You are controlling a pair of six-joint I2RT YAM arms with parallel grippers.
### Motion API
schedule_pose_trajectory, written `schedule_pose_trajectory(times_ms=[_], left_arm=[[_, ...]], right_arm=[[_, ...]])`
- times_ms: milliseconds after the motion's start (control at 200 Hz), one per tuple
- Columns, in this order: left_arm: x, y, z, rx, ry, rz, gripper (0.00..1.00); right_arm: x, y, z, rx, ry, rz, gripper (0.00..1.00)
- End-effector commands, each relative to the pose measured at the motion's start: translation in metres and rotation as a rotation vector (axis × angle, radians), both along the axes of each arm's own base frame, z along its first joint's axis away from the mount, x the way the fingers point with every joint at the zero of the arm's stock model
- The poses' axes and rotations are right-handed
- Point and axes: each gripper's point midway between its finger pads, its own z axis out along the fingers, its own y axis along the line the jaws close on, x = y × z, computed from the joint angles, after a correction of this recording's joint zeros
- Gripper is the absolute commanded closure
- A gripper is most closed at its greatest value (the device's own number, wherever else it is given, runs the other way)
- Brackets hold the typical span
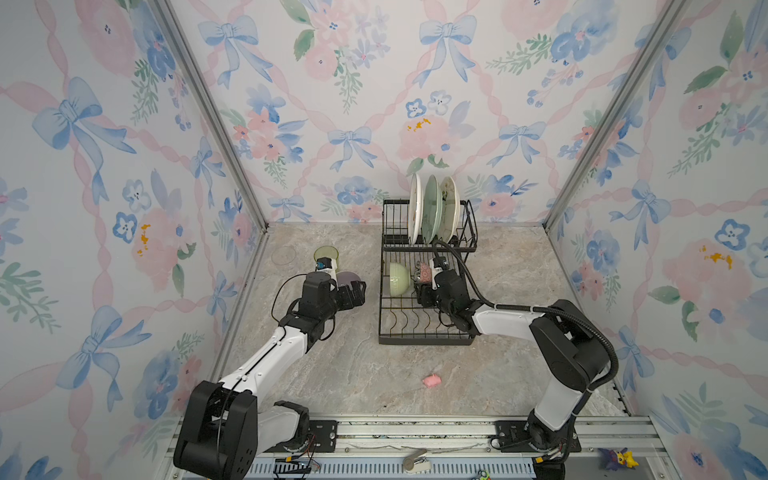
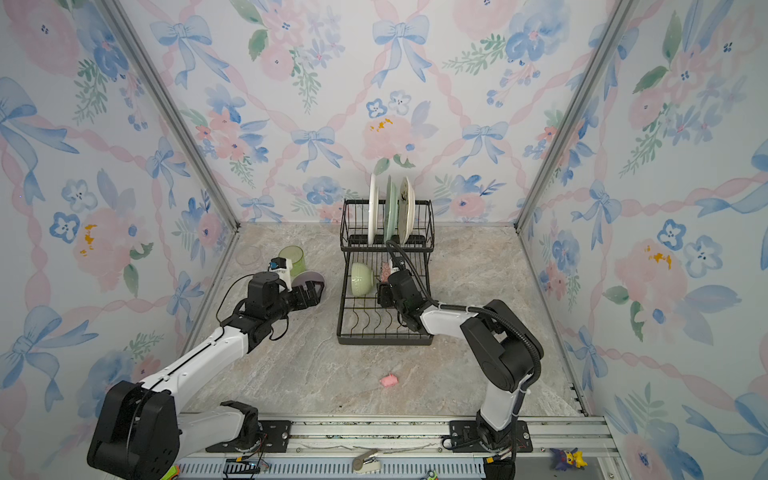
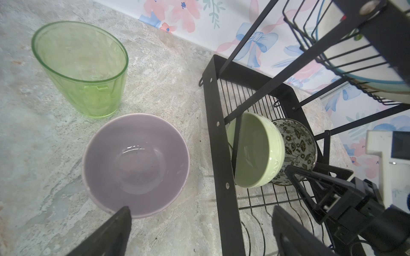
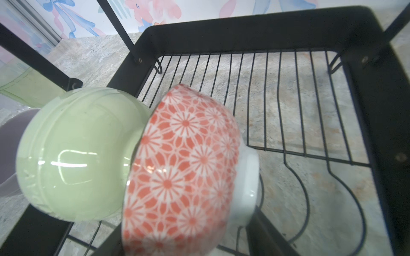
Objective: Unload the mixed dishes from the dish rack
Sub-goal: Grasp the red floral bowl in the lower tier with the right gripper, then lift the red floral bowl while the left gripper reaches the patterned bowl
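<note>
Tumbler (image 3: 82, 71), lavender bowl (image 3: 135, 164) sit on bench (image 3: 166, 99); plates (image 1: 432, 208), green bowl (image 4: 77, 150), pink bowl (image 4: 184, 172) wait in rack (image 4: 255, 28); my left pincer (image 1: 356, 292) gapes, hold of right pincer (image 1: 422, 282) unclear

left arm (image 1: 266, 360): white links, black joints, thin looping cable | right arm (image 1: 503, 320): ribbed black hose | left pincer (image 1: 360, 293): black

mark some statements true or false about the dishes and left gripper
The lavender ceramic bowl sits on the marbled table, outside the black wire dish rack. True.
Three round plates stand upright in its upper tier. True.
The translucent green tumbler lies in the rack. False: it stands upright on the table.
The left gripper is shut on the lavender bowl. False: it is open, holding nothing.
The lower tier is bare. False: a pale green bowl and a pink-patterned bowl are there.
</note>
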Motion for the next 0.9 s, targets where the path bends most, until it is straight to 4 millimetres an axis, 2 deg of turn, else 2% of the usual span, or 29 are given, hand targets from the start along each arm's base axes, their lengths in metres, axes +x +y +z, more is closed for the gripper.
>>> schedule_pose_trajectory(times_ms=[0, 245, 265, 310, 415, 590, 705, 895], left_arm=[[-0.003, -0.003, 0.002, -0.015, -0.007, -0.012, 0.02], [-0.004, -0.005, 0.003, -0.02, -0.01, -0.017, 0.02], [-0.004, -0.005, 0.003, -0.022, -0.008, -0.017, 0.02], [-0.004, -0.006, 0.003, -0.026, -0.01, -0.019, 0.02], [-0.006, -0.009, 0.005, -0.033, -0.012, -0.031, 0.02], [-0.01, -0.012, 0.003, -0.054, -0.008, -0.042, 0.02], [-0.011, -0.02, 0.004, -0.085, -0.005, -0.066, 0.02], [-0.011, -0.032, 0.0, -0.102, 0.018, -0.103, 0.02]], right_arm=[[0.001, -0.012, 0.019, -0.031, -0.053, -0.05, 0.56], [-0.01, -0.018, 0.027, -0.005, -0.064, -0.072, 0.56], [-0.012, -0.02, 0.037, 0.004, -0.081, -0.075, 0.56], [-0.014, -0.02, 0.038, -0.005, -0.084, -0.072, 0.55], [-0.02, -0.026, 0.033, -0.03, -0.075, -0.086, 0.55], [-0.032, -0.025, 0.038, -0.026, -0.09, -0.087, 0.55], [-0.041, -0.021, 0.041, -0.041, -0.095, -0.076, 0.55], [-0.057, -0.027, 0.038, -0.033, -0.107, -0.091, 0.56]])
